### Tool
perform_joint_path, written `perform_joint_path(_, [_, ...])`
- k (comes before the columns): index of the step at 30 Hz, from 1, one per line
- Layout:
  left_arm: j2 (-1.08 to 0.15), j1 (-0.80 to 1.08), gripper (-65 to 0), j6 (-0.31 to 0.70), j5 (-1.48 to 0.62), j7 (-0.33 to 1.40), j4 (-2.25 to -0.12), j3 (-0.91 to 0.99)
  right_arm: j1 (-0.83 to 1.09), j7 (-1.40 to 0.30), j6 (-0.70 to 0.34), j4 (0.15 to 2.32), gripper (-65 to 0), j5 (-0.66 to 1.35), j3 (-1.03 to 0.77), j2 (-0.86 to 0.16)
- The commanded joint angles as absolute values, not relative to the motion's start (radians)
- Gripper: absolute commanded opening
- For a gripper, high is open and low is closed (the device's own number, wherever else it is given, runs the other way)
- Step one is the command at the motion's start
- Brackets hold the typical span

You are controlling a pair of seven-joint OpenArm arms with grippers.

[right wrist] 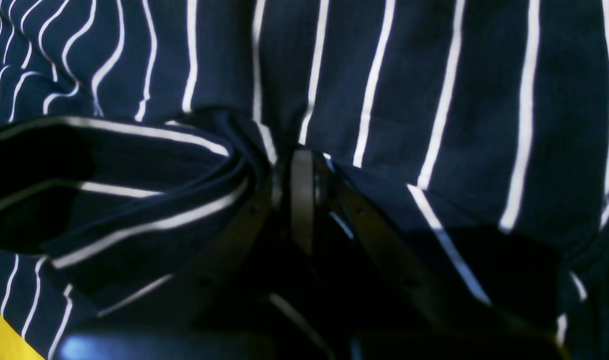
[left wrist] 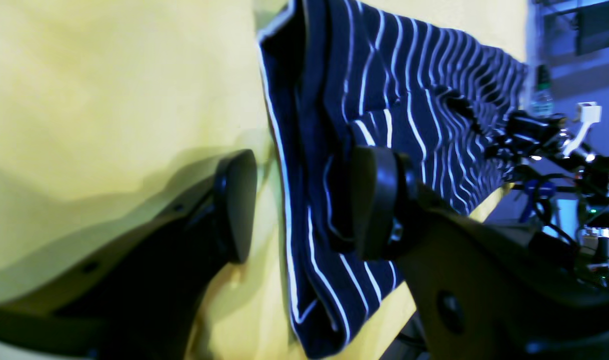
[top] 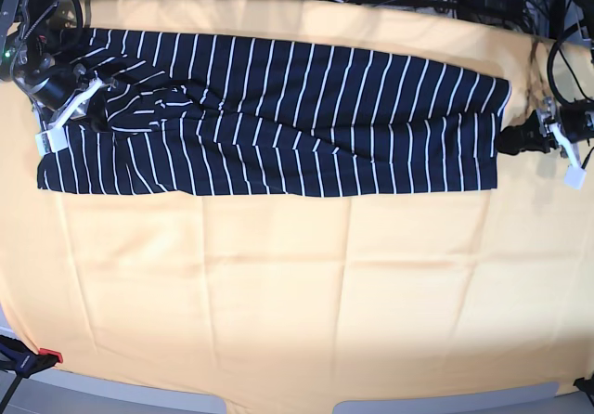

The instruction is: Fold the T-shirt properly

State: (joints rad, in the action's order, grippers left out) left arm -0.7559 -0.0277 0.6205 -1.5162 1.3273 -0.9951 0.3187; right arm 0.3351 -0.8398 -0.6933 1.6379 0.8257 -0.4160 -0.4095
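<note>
T-shirt point(top: 278, 117): soft navy knit, thin white stripes, long folded band at 12 o'clock on yellow cloth point(top: 278, 293). Right gripper point(right wrist: 302, 165) clenched on bunched fabric, 9 o'clock end. Left gripper point(left wrist: 304, 200) released, straddling the 3 o'clock edge.

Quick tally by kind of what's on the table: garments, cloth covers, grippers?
Dark navy white-striped fabric T-shirt: 1
Yellow cloth table cover: 1
Black robot grippers: 2, left gripper open at the shirt's edge, right gripper shut on the shirt
Total: 4

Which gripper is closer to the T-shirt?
Right. The right gripper is clamped on the T-shirt; the left gripper is open, straddling its other end's edge.
</note>
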Motion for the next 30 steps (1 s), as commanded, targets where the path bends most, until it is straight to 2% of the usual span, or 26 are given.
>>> perform_joint_path(1, [-0.771,-0.022,-32.3,0.629,-1.484,1.359,-1.002,0.320,0.330,-0.830,-0.698,1.652,-65.0,0.830,-0.420,-0.424])
perform_joint_path(6, [-0.748,0.025,-32.3,0.636,-1.484,1.363,-1.002,0.285,0.327,-0.829,-0.698,1.652,-65.0,0.837,-0.419,-0.424])
perform_joint_path(10, [-0.748,0.019,-32.3,0.689,-1.484,1.361,-1.015,0.237,0.308,-0.830,-0.698,1.652,-65.0,0.836,-0.419,-0.424])
perform_joint_path(19, [-0.753,0.017,-32.3,0.688,-1.484,1.330,-1.065,0.238,0.300,-0.830,-0.698,1.652,-65.0,0.837,-0.419,-0.424])
perform_joint_path(23, [-0.772,0.016,-32.3,0.688,-1.484,1.251,-1.065,0.239,0.297,-0.830,-0.698,1.652,-65.0,0.836,-0.419,-0.424])
perform_joint_path(30, [-0.773,0.010,-32.3,0.698,-1.484,1.319,-1.065,0.297,0.297,-0.830,-0.698,1.652,-65.0,0.833,-0.419,-0.424])
